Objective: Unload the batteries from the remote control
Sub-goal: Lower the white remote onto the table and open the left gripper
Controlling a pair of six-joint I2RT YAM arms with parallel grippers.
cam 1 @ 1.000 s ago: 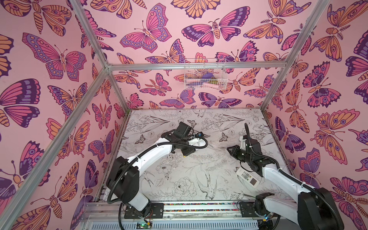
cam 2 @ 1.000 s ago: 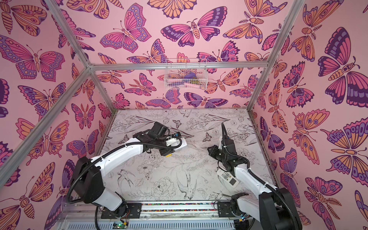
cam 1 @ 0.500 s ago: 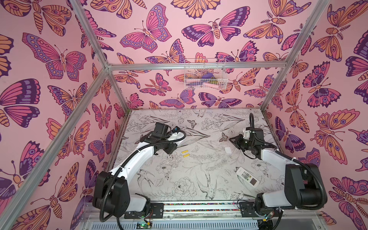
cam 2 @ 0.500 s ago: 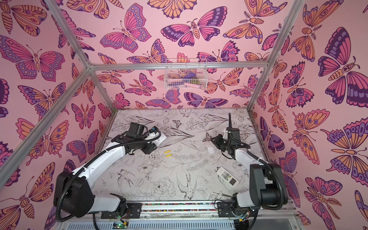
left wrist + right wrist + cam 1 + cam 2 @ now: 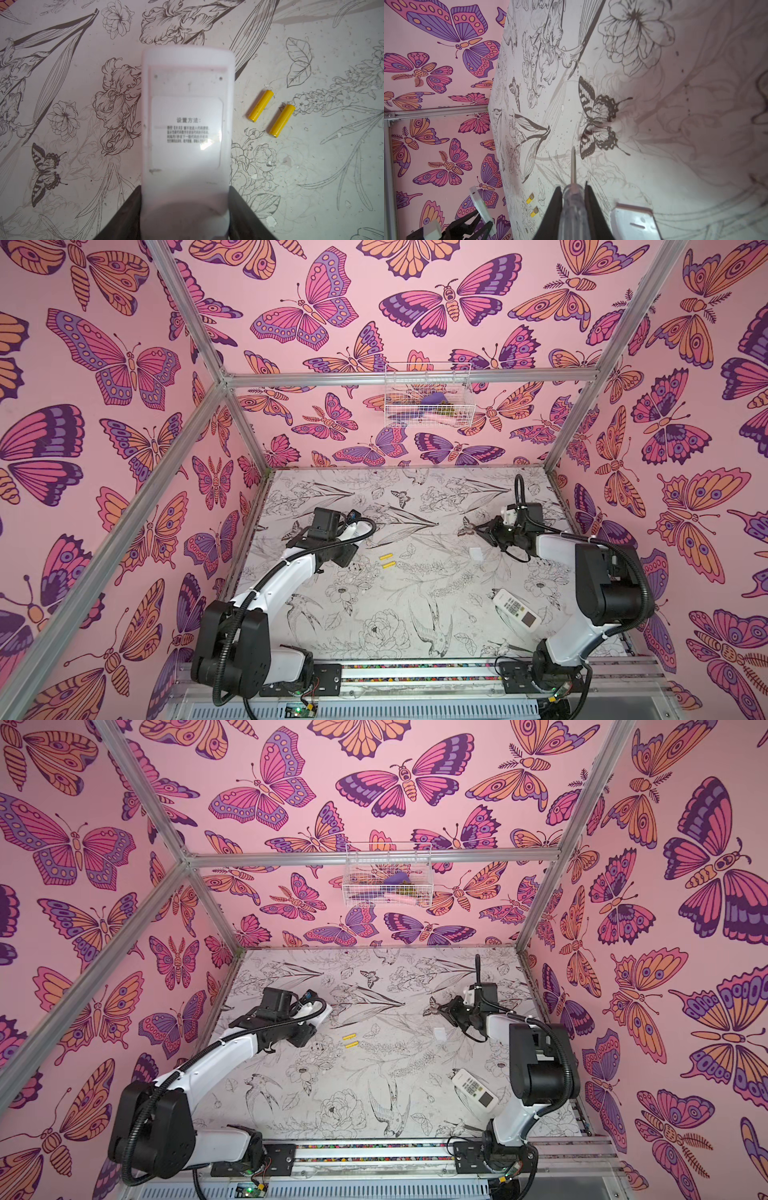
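Left gripper [image 5: 185, 193] first: its two dark fingers [image 5: 128, 214] are clamped on the end of a white remote [image 5: 187, 124]. The back of it faces the wrist camera, printed label showing, blurred from being so close.

Right gripper [image 5: 572, 187] now, squeezed narrow around the clear handle of a screwdriver [image 5: 572, 199]. The thin metal shaft pokes out past the fingertips toward a printed butterfly. Whether the tip touches the table, I cannot tell.

On to the front of the table [image 5: 415, 626], on the right arm's side, where a second remote [image 5: 517, 610] lies flat, buttons up.

Further in, mid-table, there they are: one yellow battery [image 5: 385, 556] and a second battery [image 5: 389, 565]. They lie side by side and parallel with a small gap between them, loose on the table and outside both remotes. They sit between the two arms, nearer the left gripper.

Over toward the right gripper, a small white cover [image 5: 476, 553] lies flat, well apart from the batteries.

Far back, a wire basket [image 5: 428, 406] hangs on the butterfly wall, its contents too small to name.
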